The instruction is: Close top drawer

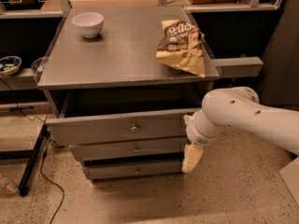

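1. Cabinet. A grey cabinet stands in the centre of the frame. Its flat top, the counter (pixel 117 59), carries two things.
   - A white bowl (pixel 88 23) stands upright at the upper left of the counter.
   - A chip bag (pixel 181 45) lies at the upper right, its lower corner reaching the right edge of the counter.

2. Drawers. Three grey fronts are stacked below the counter.
   - The top drawer (pixel 112 129) is in the centre of the frame, pulled partly out. Its front stands forward of the cabinet, and a dark gap shows between it and the counter.
   - Its round silver knob (pixel 134 128) sits at the middle of the front panel.
   - The middle drawer (pixel 117 149) and bottom drawer (pixel 126 170) lie below it, each narrower and set further back.

3. Arm. The white arm (pixel 247 118) enters from the right edge of the frame and bends down at its wrist.

4. Gripper. The gripper (pixel 191 158) hangs at centre right, pointing down at the floor (pixel 233 190). It is just beside the right ends of the middle and bottom drawers, below the right end of the top drawer. The jaws are spread.

5. Surroundings. A black cable (pixel 44 171) runs over the floor at lower left.
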Controlling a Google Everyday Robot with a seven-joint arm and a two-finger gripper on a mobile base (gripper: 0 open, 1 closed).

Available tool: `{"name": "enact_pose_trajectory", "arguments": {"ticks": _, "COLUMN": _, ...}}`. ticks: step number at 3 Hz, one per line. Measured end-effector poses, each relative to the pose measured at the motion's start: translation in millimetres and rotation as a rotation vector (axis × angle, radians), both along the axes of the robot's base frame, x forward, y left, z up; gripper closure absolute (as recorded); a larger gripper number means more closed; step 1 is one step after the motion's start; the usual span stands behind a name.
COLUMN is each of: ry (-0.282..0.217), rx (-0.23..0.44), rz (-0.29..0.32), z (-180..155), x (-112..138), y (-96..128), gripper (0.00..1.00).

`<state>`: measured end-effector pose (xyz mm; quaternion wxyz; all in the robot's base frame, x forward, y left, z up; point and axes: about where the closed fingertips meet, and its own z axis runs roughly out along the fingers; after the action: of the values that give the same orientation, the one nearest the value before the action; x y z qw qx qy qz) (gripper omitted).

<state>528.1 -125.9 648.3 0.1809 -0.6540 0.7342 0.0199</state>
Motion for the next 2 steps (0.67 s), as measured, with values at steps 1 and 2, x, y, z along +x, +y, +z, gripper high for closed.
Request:
{"name": "enact_pose_trajectory", "arguments": {"ticks": 1, "ry": 0.0, "rx": 0.0, "rz": 0.0, "z": 0.0, "x": 0.0, "y": 0.0, "gripper": 0.0}}
{"name": "enact_pose_trajectory", "arguments": {"ticks": 2, "ry": 0.0, "rx": 0.0, "rz": 0.0, "z": 0.0, "x": 0.0, "y": 0.0, "gripper": 0.27}}
